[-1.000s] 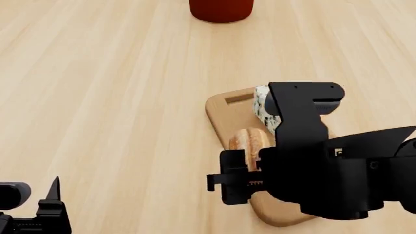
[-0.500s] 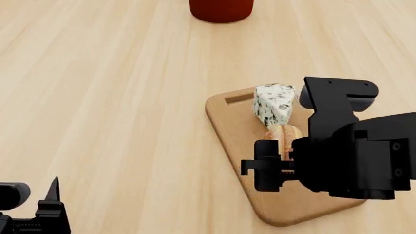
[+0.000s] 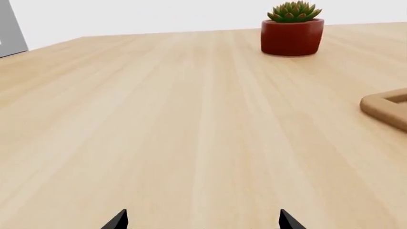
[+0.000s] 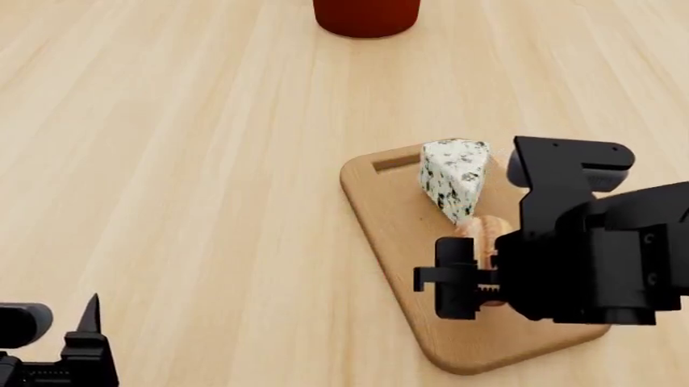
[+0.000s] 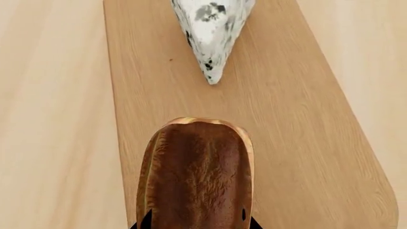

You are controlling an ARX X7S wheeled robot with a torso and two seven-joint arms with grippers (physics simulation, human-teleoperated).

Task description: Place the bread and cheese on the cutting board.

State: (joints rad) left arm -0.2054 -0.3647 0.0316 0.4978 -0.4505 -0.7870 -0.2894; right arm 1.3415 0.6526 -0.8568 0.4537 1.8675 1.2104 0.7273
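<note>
Head view, from left to right: left gripper (image 4: 76, 339) parked low at the near-left corner over bare tabletop (image 4: 194, 161), well apart from everything that matters; only one dark finger tip showing there. Left wrist view: two finger tips (image 3: 117, 220) spread wide at the picture's edge, nothing between them, so standing open and empty; red plant pot (image 3: 292, 36) far across the table, one corner of the cutting board (image 3: 386, 107) just peeking in.

Further right in the head view: cutting board (image 4: 388, 218) lying at a slant, slot handle at its far-left end. Cheese (image 4: 453, 179) resting on the board's far half, point aimed toward the robot. Just beyond that point, the bread (image 4: 485, 234), mostly hidden by the right gripper (image 4: 473, 282).

Right wrist view: bread (image 5: 197, 176) filling the space directly ahead of the right gripper (image 5: 197, 225), long axis running straight out from the tool toward the cheese (image 5: 211, 28), a strip of bare cutting board (image 5: 286, 119) between the two. Dark finger bases hugging both flanks of the roll, so apparently closed on it. Whether the roll already touches the wood: cannot tell. Judged from this, right arm clearly the nearer; release and a straight pull-back along the roll's axis, away from the cheese, likely all that remains.
</note>
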